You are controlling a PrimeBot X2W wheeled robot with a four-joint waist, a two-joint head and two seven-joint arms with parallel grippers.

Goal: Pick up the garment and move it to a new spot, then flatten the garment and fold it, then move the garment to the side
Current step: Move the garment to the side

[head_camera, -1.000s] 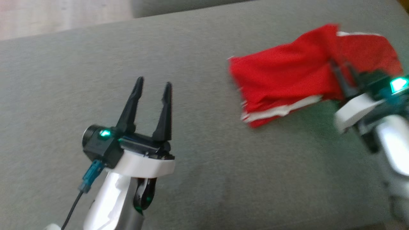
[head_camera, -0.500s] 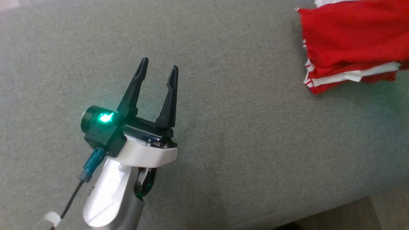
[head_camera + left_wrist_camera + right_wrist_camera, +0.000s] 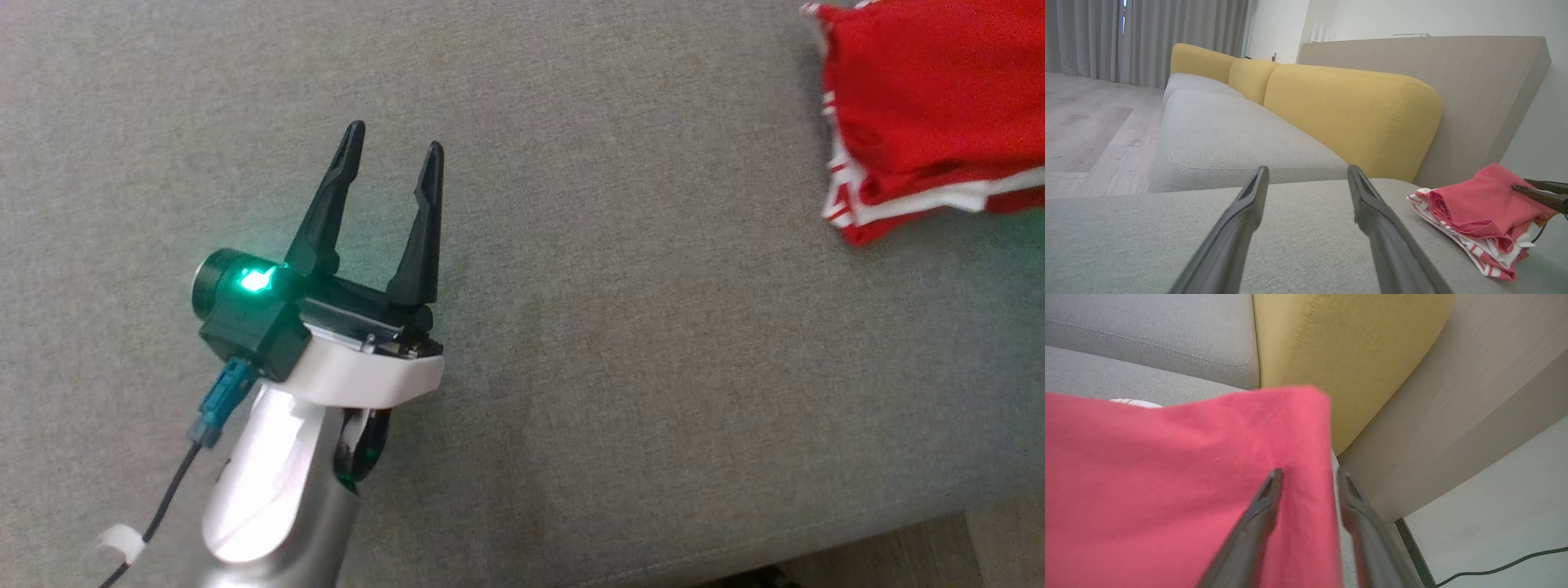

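Red garment [image 3: 1478,204] by yellow cushion [image 3: 1351,118] (wrist views); right fingers [image 3: 1267,506] apart astride edge

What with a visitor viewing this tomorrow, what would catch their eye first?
The folded red garment with white stripes, at the far right of the grey sofa seat. Then the left end effector, open, a green light glowing at its base, lower left in the head view.
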